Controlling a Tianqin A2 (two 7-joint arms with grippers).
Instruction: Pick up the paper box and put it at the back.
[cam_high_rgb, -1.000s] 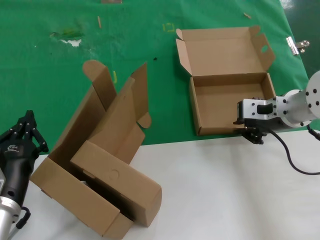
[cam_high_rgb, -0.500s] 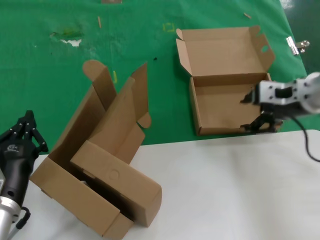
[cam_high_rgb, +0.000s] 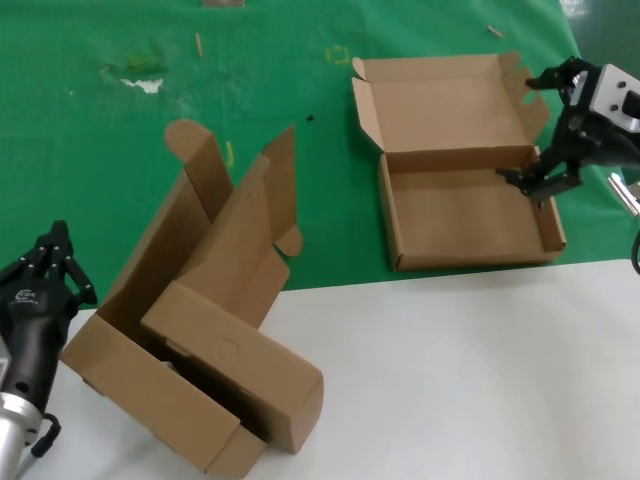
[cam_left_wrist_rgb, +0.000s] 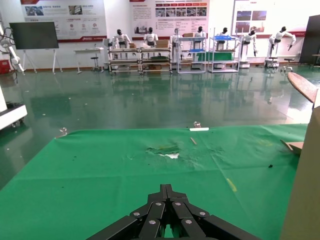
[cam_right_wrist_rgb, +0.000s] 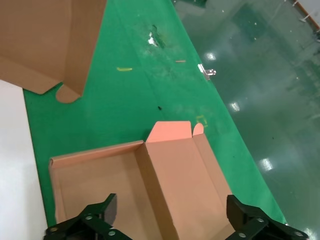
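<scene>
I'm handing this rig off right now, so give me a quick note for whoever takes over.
Right gripper: open, holding nothing, above the right rear corner of the paper box.
Left gripper: shut, parked at the near left beside the two other boxes.
Paper box: lid open, resting on the green cloth close to the white tabletop.
Done: paper box gripped by its near wall and let go.
Left: grasp the box again, lift it, set it farther back on the green cloth.
</scene>
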